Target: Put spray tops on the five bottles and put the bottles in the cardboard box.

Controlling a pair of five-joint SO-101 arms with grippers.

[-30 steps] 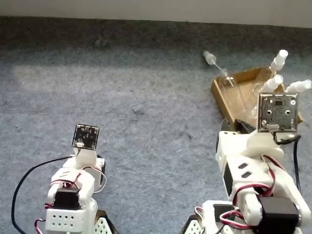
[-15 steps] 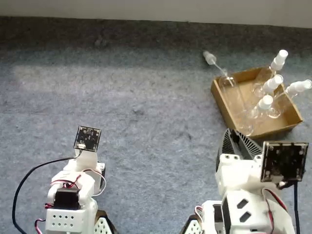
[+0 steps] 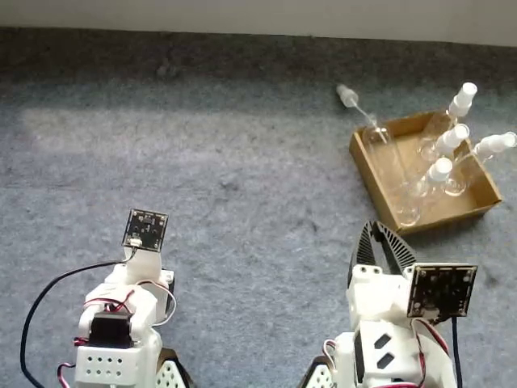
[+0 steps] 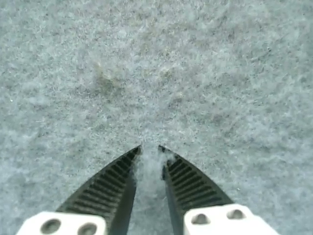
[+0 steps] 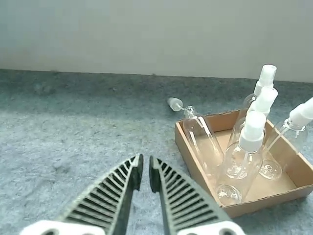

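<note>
The cardboard box (image 3: 361,155) sits at the right of the grey carpet. Several clear bottles with white spray tops (image 3: 440,168) stand in it. One more bottle (image 3: 376,129) leans over the box's far left rim, its top (image 3: 347,95) poking outside. In the right wrist view the box (image 5: 264,203) and the standing bottles (image 5: 242,156) lie ahead and to one side, with the leaning bottle (image 5: 201,138) beside them. My right gripper (image 3: 374,229) (image 5: 145,160) is shut and holds nothing, just short of the box's near corner. My left gripper (image 4: 150,147) is shut over bare carpet.
The left arm's camera board (image 3: 145,229) is at the lower left. Carpet (image 3: 242,162) spreads open across the middle and left. A pale wall (image 5: 146,34) runs along the far edge.
The right arm has pulled back from above the box toward the near edge, uncovering the bottles. The left arm has barely shifted.
</note>
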